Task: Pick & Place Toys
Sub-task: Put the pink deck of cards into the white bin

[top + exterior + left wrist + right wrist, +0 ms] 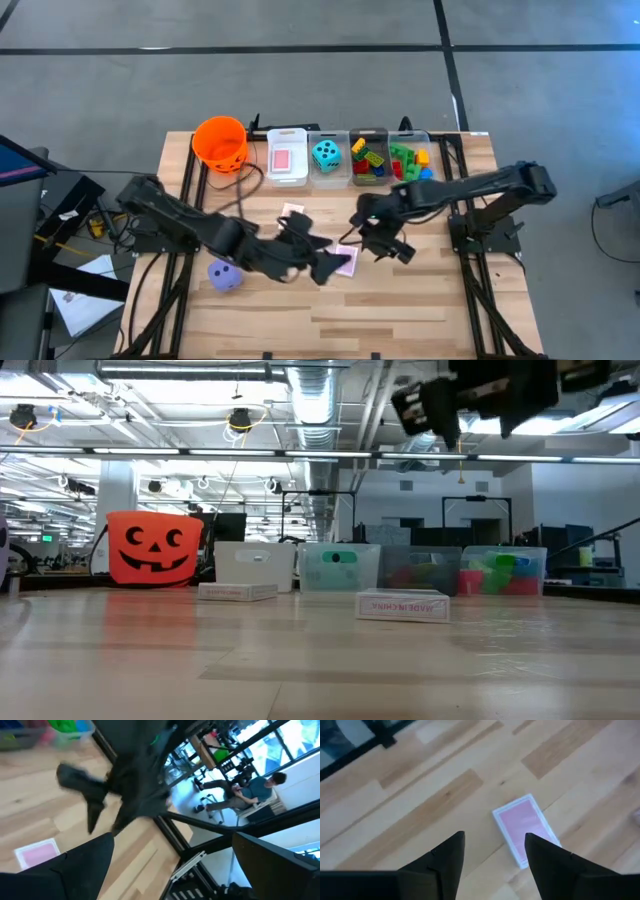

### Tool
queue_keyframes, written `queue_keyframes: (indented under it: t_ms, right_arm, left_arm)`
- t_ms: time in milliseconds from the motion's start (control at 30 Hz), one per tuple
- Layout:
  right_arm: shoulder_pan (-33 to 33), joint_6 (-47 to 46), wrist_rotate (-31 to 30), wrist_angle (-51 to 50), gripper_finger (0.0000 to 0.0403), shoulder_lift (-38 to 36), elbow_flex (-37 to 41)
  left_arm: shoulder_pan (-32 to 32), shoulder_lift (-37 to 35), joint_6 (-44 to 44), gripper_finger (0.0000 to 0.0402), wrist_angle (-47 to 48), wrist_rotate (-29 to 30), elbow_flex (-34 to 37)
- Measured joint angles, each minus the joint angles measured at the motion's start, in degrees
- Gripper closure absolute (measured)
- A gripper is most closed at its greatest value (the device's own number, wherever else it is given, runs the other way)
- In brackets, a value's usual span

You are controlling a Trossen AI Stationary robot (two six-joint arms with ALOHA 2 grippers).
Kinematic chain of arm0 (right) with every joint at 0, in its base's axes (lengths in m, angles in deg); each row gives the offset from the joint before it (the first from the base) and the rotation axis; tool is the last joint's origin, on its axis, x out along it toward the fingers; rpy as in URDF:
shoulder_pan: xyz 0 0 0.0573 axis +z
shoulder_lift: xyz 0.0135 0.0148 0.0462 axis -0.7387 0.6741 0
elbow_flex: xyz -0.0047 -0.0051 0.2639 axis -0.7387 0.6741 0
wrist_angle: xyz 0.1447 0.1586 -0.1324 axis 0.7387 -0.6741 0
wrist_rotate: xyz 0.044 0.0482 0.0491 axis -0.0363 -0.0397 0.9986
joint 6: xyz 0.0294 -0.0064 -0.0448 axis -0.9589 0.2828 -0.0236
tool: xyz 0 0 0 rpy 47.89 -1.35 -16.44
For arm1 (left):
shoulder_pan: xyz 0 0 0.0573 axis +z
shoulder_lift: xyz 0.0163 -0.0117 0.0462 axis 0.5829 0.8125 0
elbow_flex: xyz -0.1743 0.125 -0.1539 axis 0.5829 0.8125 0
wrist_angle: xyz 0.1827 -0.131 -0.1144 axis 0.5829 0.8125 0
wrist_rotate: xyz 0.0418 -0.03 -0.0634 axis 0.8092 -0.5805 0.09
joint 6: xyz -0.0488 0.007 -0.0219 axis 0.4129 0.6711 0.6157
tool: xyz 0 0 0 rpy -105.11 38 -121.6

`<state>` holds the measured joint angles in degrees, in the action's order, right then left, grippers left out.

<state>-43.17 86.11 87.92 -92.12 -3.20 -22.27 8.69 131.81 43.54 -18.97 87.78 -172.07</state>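
High view: pink-backed card deck lying flat at mid-table, between the spread left gripper and right gripper; right wrist view: deck long axis diagonal, just beyond parted, empty fingers.

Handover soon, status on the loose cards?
Left gripper open, right gripper open, both empty above table. Pink card deck flat below right fingers. Purple die off left. Path clear.

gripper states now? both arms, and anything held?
Left gripper: fingers open, holding nothing, over mid-table by a pink card deck.
Right gripper: fingers apart, empty, above a pink card deck on the table.
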Motion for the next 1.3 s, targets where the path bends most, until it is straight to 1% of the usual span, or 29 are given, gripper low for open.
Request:
queue_keyframes:
  t_ms: [133, 233, 333, 467, 600, 667, 733, 767, 800, 900, 967, 1033, 1133, 1200, 1300]
  right_arm:
    - [-0.8, 1.2, 0.1, 0.9, 0.0175, 4.1, 0.0]
    - [-0.8, 4.1, 1.8, 1.3, 0.0142, 6.2, 0.0]
    - [-0.6, 4.2, 3.3, 4.0, 0.0104, 8.3, -0.1]
    - [-0.2, 5.6, 2.3, 8.7, 0.0052, 10.5, -0.1]
    - [0.4, 6.6, -0.8, 14.6, 0.0012, 12.6, -0.3]
    - [0.6, 8.5, -1.9, 15.0, 0.0006, 12.8, -0.4]
    - [0.8, 10.6, -3.0, 17.5, 0.0008, 14.3, -1.2]
    - [0.8, 11.5, -3.5, 17.2, 0.001, 14.6, -1.1]
    - [0.9, 11.9, -3.7, 16.0, 0.0012, 14.6, -0.9]
    - [1.2, 13.0, -3.8, 17.9, 0.0012, 16.1, -1.3]
    - [1.2, 13.8, -5.6, 15.5, 0.0011, 16.5, -0.7]
    - [1.2, 15.2, -6.0, 17.8, 0.001, 17.9, -1.2]
    - [1.2, 16.1, -6.8, 17.5, 0.0009, 18.4, -0.9]
    - [1.2, 16.3, -7.5, 21.1, 0.0009, 19.7, -1.2]
    - [1.1, 16.7, -7.7, 19.6, 0.0009, 20.2, -1.2]
  left_arm:
    - [-0.5, -4.1, 0.0, 0.0012, 4.9, 0.3, 0.0]
    - [-0.8, -6.5, -0.1, 0.0018, 7.7, 1.5, 0.0]
    - [-1.3, -8.2, -1.6, 0.0024, 8.8, 2.1, 0.0]
    - [-1.3, -8.8, -3.7, 0.0029, 8.4, 2.2, 0.0]
    - [-1.3, -9.1, -4.7, 0.0034, 8.8, 2.0, 0.0]
    - [-1.3, -9.1, -4.9, 0.0034, 9.2, 1.6, 0.0]
    - [-1.3, -9.1, -4.9, 0.0034, 9.9, 1.4, 0.1]
    - [-1.3, -9.1, -5.0, 0.0033, 10.0, 1.3, 0.1]
    - [-1.3, -9.1, -5.0, 0.0033, 9.9, 1.3, 0.1]
    - [-1.3, -9.1, -5.0, 0.0033, 10.1, 1.2, 0.1]
    - [-1.3, -9.1, -5.0, 0.0033, 10.0, 1.2, 0.1]
    - [-1.3, -9.1, -5.2, 0.0033, 10.1, 1.2, 0.1]
    - [-1.3, -9.1, -5.2, 0.0033, 10.0, 1.2, 0.1]
    - [-1.3, -9.1, -5.2, 0.0033, 10.0, 1.2, 0.1]
    - [-1.3, -9.1, -5.2, 0.0033, 9.9, 1.2, 0.1]
